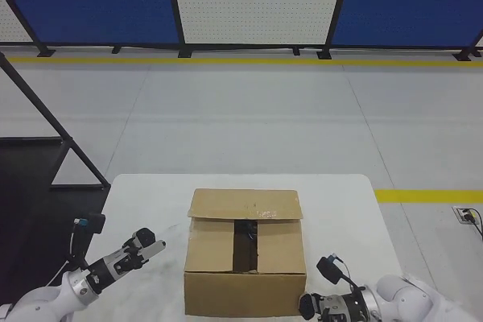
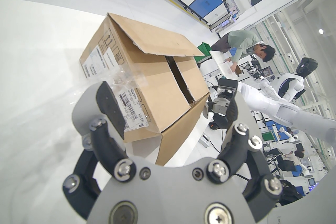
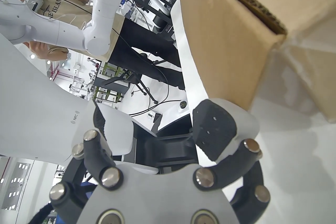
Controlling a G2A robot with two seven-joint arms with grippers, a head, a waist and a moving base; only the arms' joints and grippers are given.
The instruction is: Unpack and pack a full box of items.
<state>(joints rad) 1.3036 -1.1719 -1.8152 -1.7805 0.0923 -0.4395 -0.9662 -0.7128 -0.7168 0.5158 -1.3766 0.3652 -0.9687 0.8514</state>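
Note:
A brown cardboard box (image 1: 245,249) stands in the middle of the white table (image 1: 145,197). Its top flaps are folded in, with a dark slit (image 1: 245,241) between them, and the far flap is slightly raised. My left gripper (image 1: 149,244) is raised well above the table to the left of the box, open and holding nothing. In the left wrist view, the left gripper (image 2: 170,107) frames the box (image 2: 157,78), whose labelled side wall carries clear tape. My right gripper (image 1: 310,306) is by the box's near right corner, open and holding nothing. The right wrist view has the right gripper (image 3: 162,128) just short of that corner (image 3: 228,25).
A black metal frame (image 1: 32,145) stands on the floor left of the table. Bare table surface lies to either side of the box and behind it. The table's front edge is close to both arms.

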